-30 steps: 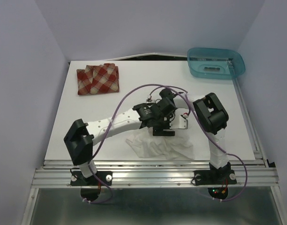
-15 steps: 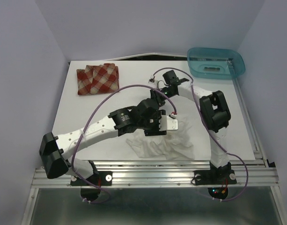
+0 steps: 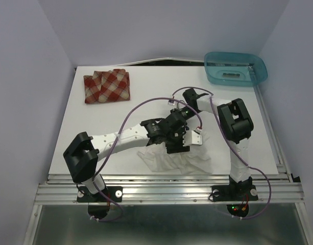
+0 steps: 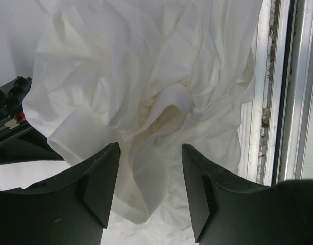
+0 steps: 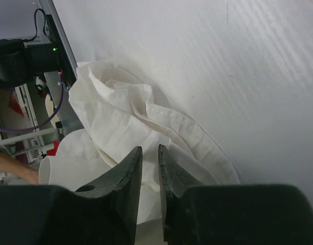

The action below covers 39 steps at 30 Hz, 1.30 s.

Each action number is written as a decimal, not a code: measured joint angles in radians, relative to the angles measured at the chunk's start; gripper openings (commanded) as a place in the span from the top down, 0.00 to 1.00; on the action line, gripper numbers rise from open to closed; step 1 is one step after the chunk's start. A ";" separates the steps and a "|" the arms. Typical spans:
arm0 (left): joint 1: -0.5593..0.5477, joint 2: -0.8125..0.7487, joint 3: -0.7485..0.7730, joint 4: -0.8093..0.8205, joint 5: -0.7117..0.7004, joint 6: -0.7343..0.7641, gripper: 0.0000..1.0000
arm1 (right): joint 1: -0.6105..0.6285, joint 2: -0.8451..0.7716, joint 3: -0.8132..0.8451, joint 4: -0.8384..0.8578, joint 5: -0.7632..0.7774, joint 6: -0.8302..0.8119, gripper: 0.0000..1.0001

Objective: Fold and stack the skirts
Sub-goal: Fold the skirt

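The white skirt (image 3: 193, 161) lies crumpled near the table's front edge. Both grippers are over its far side. My left gripper (image 3: 177, 146) is open above it. In the left wrist view a raised fold of the white skirt (image 4: 146, 76) hangs between the spread fingers (image 4: 102, 184) of the left gripper (image 4: 150, 149) and is not pinched. My right gripper (image 3: 190, 130) has the hem of the white skirt (image 5: 125, 117) between its nearly closed jaws. In the right wrist view the right gripper (image 5: 149, 149) shows its jaws close together with a narrow gap. The plaid skirt (image 3: 106, 87) lies folded at the far left.
A teal basket (image 3: 236, 68) stands at the far right corner. Metal rails (image 3: 166, 181) run along the table's near edge, close to the white skirt, and the rails (image 4: 289, 92) also show in the left wrist view. The two forearms cross above the table's middle.
The left gripper has come down over the white skirt and its jaws have narrowed around a fold. The right gripper swung out to the far side and returned to the skirt's hem.
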 measured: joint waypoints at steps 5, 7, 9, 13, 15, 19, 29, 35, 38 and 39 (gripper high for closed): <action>-0.003 0.032 0.000 0.050 -0.016 -0.002 0.45 | 0.003 0.000 -0.039 -0.010 -0.024 -0.023 0.79; -0.005 0.050 0.000 0.072 -0.031 -0.003 0.60 | 0.003 0.000 -0.056 -0.010 -0.032 -0.032 0.81; -0.005 0.061 -0.001 0.080 -0.041 -0.005 0.78 | 0.003 0.000 -0.069 -0.011 -0.034 -0.040 0.83; -0.005 0.061 -0.001 0.078 -0.047 -0.006 1.00 | 0.003 0.000 -0.088 -0.014 -0.040 -0.060 0.87; -0.006 0.051 -0.001 0.071 -0.051 -0.007 1.00 | 0.003 0.000 -0.094 -0.013 -0.044 -0.068 0.89; -0.005 0.007 0.000 0.047 -0.069 -0.010 1.00 | 0.003 0.000 -0.110 -0.014 -0.045 -0.085 0.93; 0.050 -0.020 0.000 0.085 -0.146 -0.034 1.00 | 0.003 -0.002 -0.142 -0.012 -0.048 -0.113 0.94; 0.090 0.047 0.000 0.176 -0.182 -0.054 1.00 | 0.003 -0.011 -0.161 -0.013 -0.047 -0.130 0.95; 0.095 0.108 -0.015 0.222 -0.179 -0.056 1.00 | 0.003 -0.011 -0.161 -0.013 -0.045 -0.132 0.95; 0.095 0.124 -0.024 0.235 -0.172 -0.056 1.00 | 0.003 -0.011 -0.160 -0.013 -0.040 -0.131 0.95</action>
